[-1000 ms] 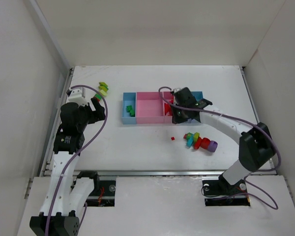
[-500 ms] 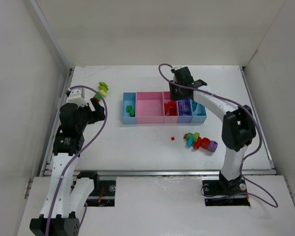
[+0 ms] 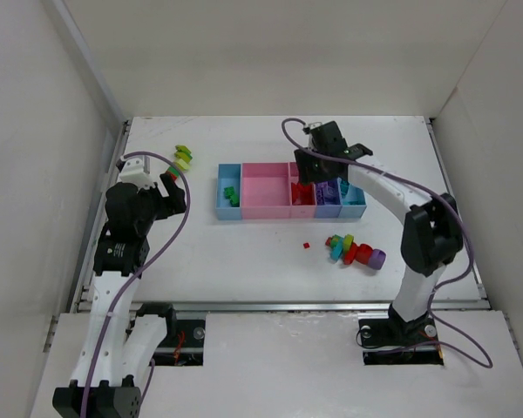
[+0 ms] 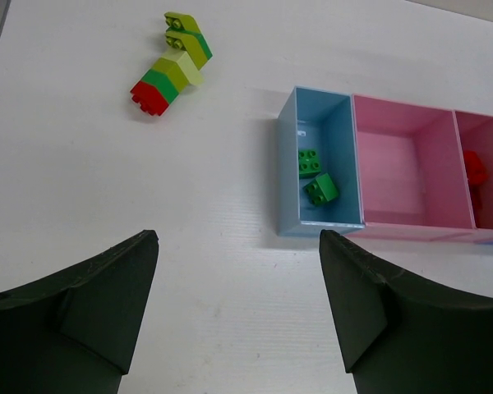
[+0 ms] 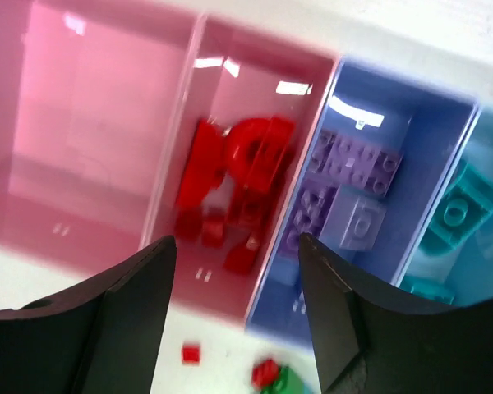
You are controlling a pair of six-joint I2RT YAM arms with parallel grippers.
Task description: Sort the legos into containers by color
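No writing, label, brand mark, number or sign can be read in any view. The trays [image 3: 263, 193], the lego bricks [image 3: 353, 251] and the white surface [image 3: 244, 252] show plain colour only.

Looks like a robotics lab test cell: white table [image 3: 244, 261] boxed in w/ plain white panels [image 3: 35, 131], two robot arms [image 3: 113, 279] bolted by a metal rail [image 3: 270, 306] at the near edge (purple cables [image 3: 188, 209] hanging loose).
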